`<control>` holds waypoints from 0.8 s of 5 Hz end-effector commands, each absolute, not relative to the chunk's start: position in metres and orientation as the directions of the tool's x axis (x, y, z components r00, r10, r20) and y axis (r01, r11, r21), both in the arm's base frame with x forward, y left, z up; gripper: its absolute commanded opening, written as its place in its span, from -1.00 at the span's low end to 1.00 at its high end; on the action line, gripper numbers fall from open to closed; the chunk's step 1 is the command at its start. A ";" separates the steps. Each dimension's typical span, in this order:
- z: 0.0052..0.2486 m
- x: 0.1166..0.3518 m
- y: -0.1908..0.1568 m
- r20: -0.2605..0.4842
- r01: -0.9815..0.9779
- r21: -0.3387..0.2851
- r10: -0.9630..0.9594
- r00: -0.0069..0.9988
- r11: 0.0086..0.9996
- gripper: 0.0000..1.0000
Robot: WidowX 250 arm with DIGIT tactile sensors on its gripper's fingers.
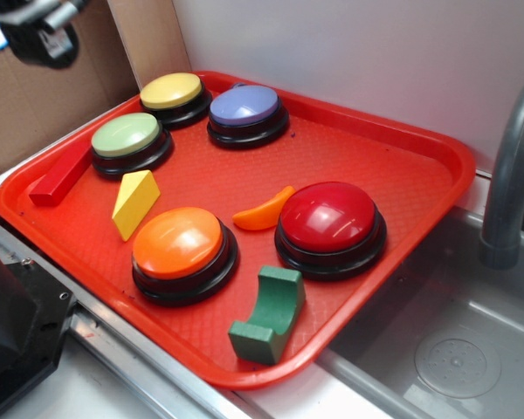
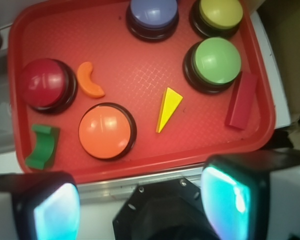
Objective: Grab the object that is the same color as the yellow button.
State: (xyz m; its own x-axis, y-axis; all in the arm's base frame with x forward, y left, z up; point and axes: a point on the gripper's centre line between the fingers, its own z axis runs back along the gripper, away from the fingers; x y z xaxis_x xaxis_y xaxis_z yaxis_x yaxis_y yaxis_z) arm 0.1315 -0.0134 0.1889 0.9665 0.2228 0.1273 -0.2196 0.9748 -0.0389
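Note:
The object, a small yellow wedge block [image 1: 135, 202] [image 2: 168, 107], lies flat on the red tray [image 1: 358, 148] [image 2: 125, 60] between the green and orange buttons. At the tray's far left corner stands the yellow button [image 1: 171, 91] [image 2: 221, 13]. My gripper [image 2: 145, 210] hangs high above and outside the tray's near edge, well away from the wedge. It is open, with its two fingers wide apart and nothing between them. In the exterior view the gripper [image 1: 37, 33] shows only partly at the top left.
Also on the tray: green button [image 1: 127, 138], purple button [image 1: 245, 108], orange button [image 1: 180, 245], red button [image 1: 329, 221], orange crescent [image 1: 262, 213], green arch block [image 1: 271, 314], red bar [image 1: 59, 177]. A sink [image 1: 454, 349] with a grey faucet [image 1: 511, 175] lies to the right.

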 end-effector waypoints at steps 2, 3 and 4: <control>0.096 0.167 0.027 0.258 -0.614 -0.041 0.602 0.756 0.788 1.00; 0.075 0.171 0.042 0.255 -0.649 -0.028 0.633 0.730 0.760 1.00; 0.050 0.174 0.052 0.221 -0.675 -0.018 0.661 0.717 0.738 1.00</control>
